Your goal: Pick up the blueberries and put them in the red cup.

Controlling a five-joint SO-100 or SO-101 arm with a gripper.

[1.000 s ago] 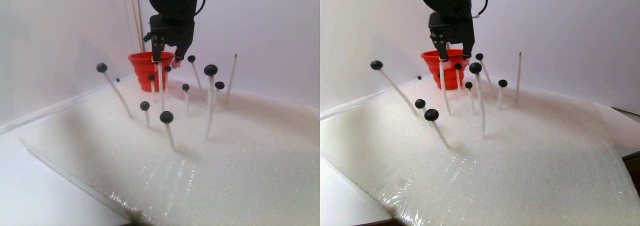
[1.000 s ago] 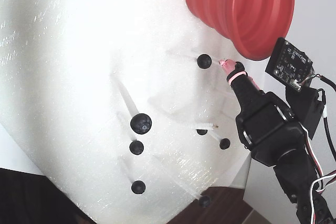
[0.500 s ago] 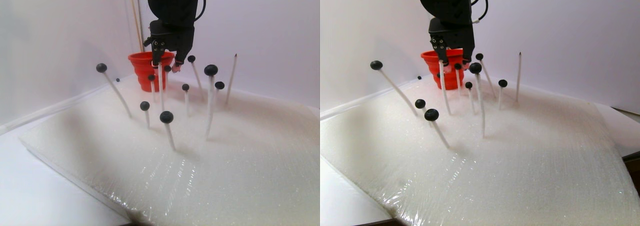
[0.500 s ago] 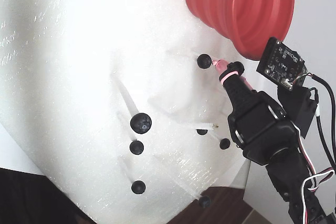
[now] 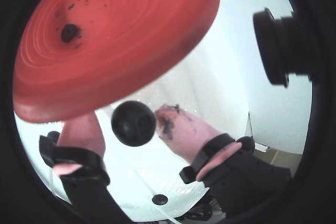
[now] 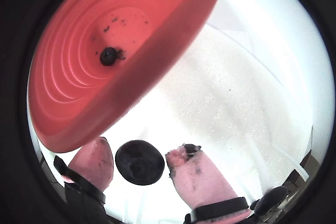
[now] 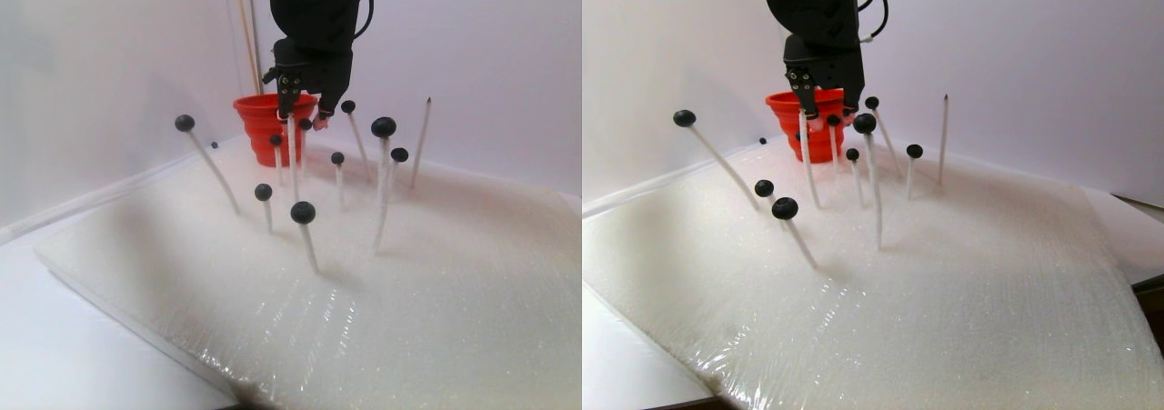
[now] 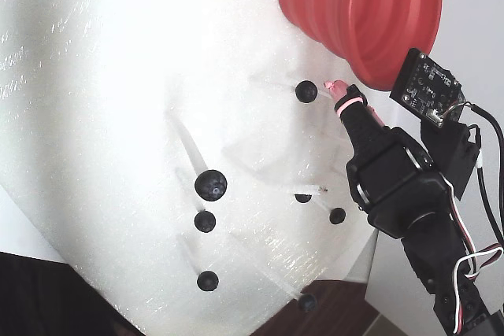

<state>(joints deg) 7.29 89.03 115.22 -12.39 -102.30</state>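
The red cup (image 5: 121, 45) (image 6: 68, 93) fills the upper left of both wrist views, with one blueberry (image 6: 108, 56) lying on its bottom. Just below its rim, my gripper (image 5: 127, 128) (image 6: 139, 156) is open, its pink-tipped fingers on either side of a blueberry (image 5: 134, 123) (image 6: 139, 162) with a gap on each side. In the stereo pair view the gripper (image 7: 305, 117) hangs in front of the red cup (image 7: 259, 124). Several other blueberries (image 7: 303, 212) sit on top of white sticks. The fixed view shows a pink fingertip (image 8: 335, 88) right of a blueberry (image 8: 306, 91), below the red cup (image 8: 370, 13).
A white foam sheet (image 7: 409, 292) wrapped in clear film holds the leaning white sticks; one bare pointed stick (image 7: 421, 142) stands at the right. A larger blueberry (image 8: 211, 185) sits mid-sheet. Light walls close behind the cup. A small circuit board (image 8: 429, 88) rides on the arm.
The gripper has shifted slightly around the blueberry next to the cup, its pink tip now nearer the cup's rim in the fixed view. The blueberries and sticks have not moved.
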